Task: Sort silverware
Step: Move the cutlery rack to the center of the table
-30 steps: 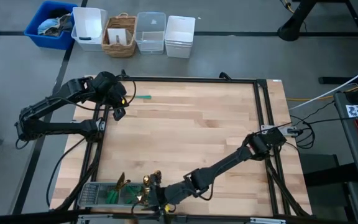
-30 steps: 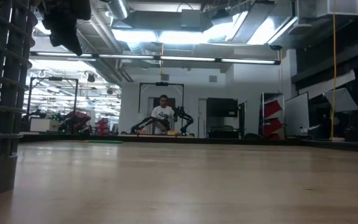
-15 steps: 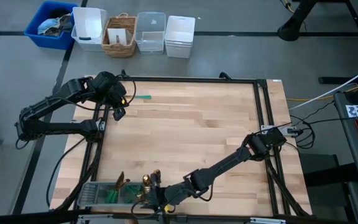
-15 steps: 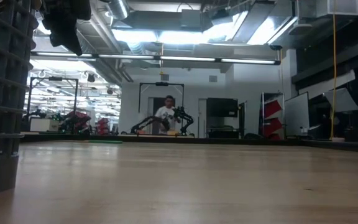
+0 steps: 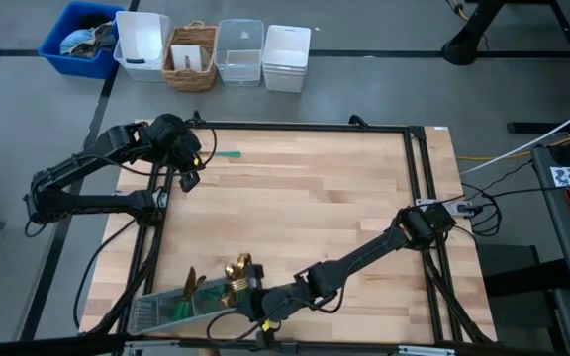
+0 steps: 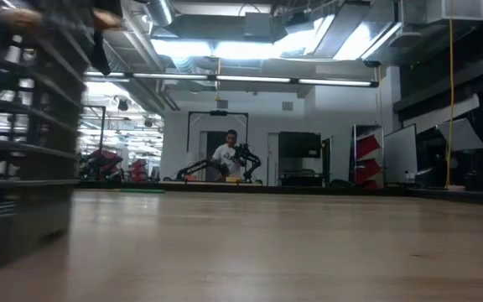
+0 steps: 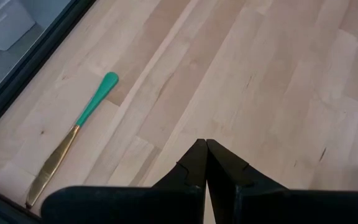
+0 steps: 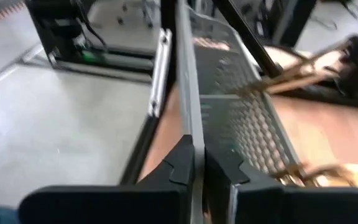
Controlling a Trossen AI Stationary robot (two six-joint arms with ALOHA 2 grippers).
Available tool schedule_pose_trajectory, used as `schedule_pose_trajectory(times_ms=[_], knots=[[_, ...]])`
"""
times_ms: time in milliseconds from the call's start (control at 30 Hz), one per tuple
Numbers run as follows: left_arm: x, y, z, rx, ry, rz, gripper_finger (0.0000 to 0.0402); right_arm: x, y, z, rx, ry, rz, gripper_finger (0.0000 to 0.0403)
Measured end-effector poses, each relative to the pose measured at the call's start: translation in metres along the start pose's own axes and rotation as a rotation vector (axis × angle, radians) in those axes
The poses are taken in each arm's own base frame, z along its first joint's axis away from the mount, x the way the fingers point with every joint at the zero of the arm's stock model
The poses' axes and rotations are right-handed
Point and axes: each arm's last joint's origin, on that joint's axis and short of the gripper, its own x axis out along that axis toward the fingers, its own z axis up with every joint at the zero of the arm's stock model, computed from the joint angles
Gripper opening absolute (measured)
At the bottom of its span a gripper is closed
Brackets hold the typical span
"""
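Observation:
A grey mesh tray (image 5: 161, 309) sits askew at the table's near left edge, and fills the left of the low view (image 6: 23, 126). Gold-headed, teal-handled silverware (image 5: 236, 280) lies in it, some pieces sticking up over its far side (image 8: 291, 74). My right gripper (image 5: 256, 311) is at the tray's right end, shut on its near wall. My left gripper (image 5: 188, 180) hangs shut above the table's far left. One teal-handled knife (image 7: 73, 137) lies flat on the wood beside it (image 5: 228, 154). My right gripper pinches the top rim of the tray's near long wall (image 8: 194, 140), close to its right end, with one finger (image 8: 221, 169) inside the tray and the other outside. The fingers come nearly level from the table's right and lie along the wall. The tray sits flat.
The black table frame (image 5: 305, 127) runs round the wooden top. Beyond the far edge stand a blue bin (image 5: 82, 38), white bins (image 5: 287, 57) and a wicker basket (image 5: 192, 57). A person shows far off in the room behind (image 6: 228, 156).
My right gripper has shut on the tray's near wall and moved slightly sideways. The tray, still flat on the table, has slid and turned a little, and the silverware in it has shifted. My left arm has kept still.

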Motion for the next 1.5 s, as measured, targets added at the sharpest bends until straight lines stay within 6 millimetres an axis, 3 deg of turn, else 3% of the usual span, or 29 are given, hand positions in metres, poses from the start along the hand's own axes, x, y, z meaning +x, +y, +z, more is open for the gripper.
schedule_pose_trajectory(times_ms=[333, 667, 800, 1033, 1500], knots=[[0.0, 0.0, 0.0, -0.01, 0.0, 0.0, 0.0001, -0.032, -0.007, 0.006, 0.043, 0.204, -0.049, 0.0017], [0.007, 0.003, 0.004, -0.134, 0.019, 0.081, 0.0001, -0.075, -0.012, 0.011, 0.098, 0.418, -0.111, 0.0012], [0.023, 0.004, 0.011, -0.138, 0.079, 0.115, 0.0001, -0.092, -0.012, 0.01, 0.136, 0.506, -0.137, 0.0024], [0.071, 0.015, 0.036, -0.056, 0.139, 0.192, 0.0001, -0.11, -0.012, 0.007, 0.119, 0.61, -0.163, 0.0016], [0.135, 0.09, 0.031, -0.088, 0.429, 0.259, 0.0001, -0.121, -0.014, 0.001, 0.106, 0.74, -0.139, 0.002]])
